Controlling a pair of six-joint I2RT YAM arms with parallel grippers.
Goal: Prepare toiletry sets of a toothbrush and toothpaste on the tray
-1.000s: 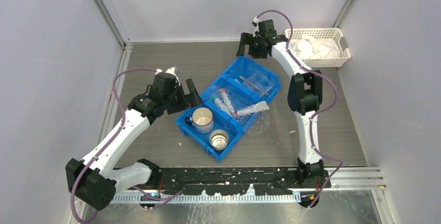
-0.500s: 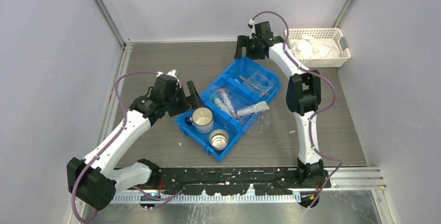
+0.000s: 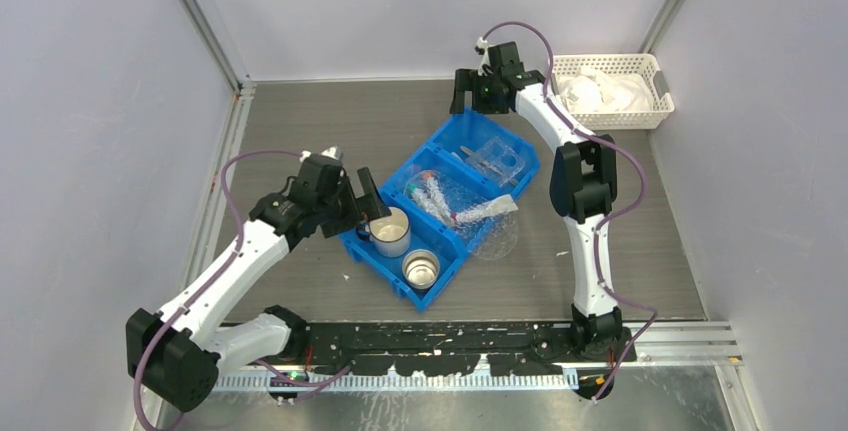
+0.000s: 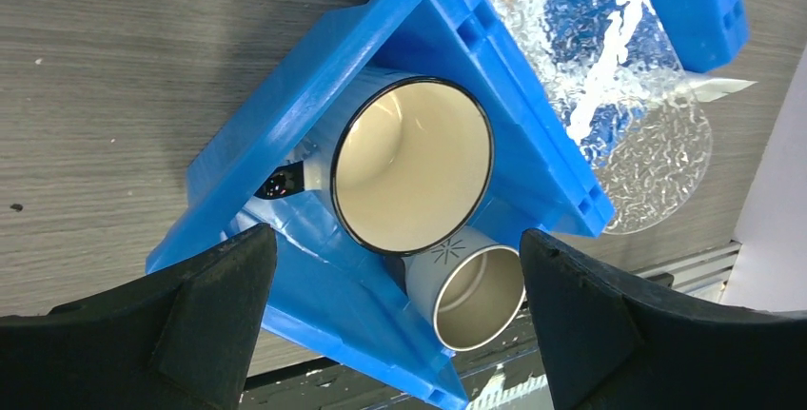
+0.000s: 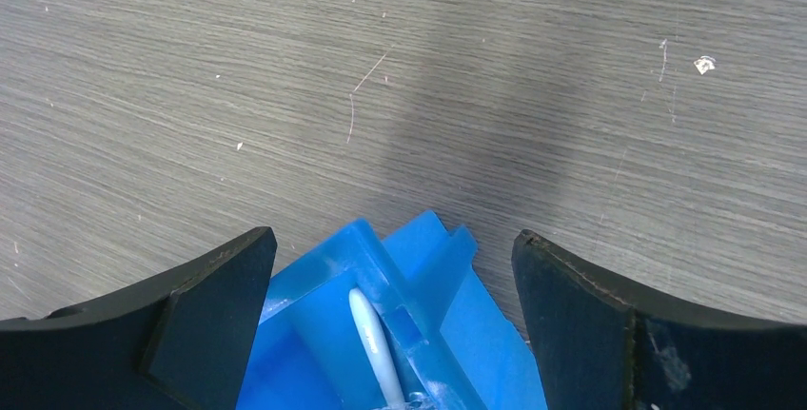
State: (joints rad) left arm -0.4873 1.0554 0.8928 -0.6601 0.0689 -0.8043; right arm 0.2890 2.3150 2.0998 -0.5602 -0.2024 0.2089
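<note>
The left gripper (image 3: 356,204) hangs with its jaws spread wide and nothing in them, right over a white mug (image 4: 409,167) with a dark rim. That mug shares the near compartment of a blue bin (image 3: 455,136) with a steel cup (image 3: 421,269), which carries a small starburst mark on its side. The right gripper (image 3: 470,99) is likewise released and empty, poised above the bin's far corner.

The tray (image 3: 497,159) sits in the bin's middle compartment. The toiletry sets (image 3: 438,196) lie heaped on it, with one packet poking out over the rim. The tray's dimpled clear plastic juts out of the bin over the worktop (image 3: 300,131), a grey wood-grain surface with fine scratches and pale specks. A white lattice basket (image 3: 625,119) of crumpled white stuff stands in the far right corner. Plain pale walls close in three sides, with aluminium posts in the far corners.
</note>
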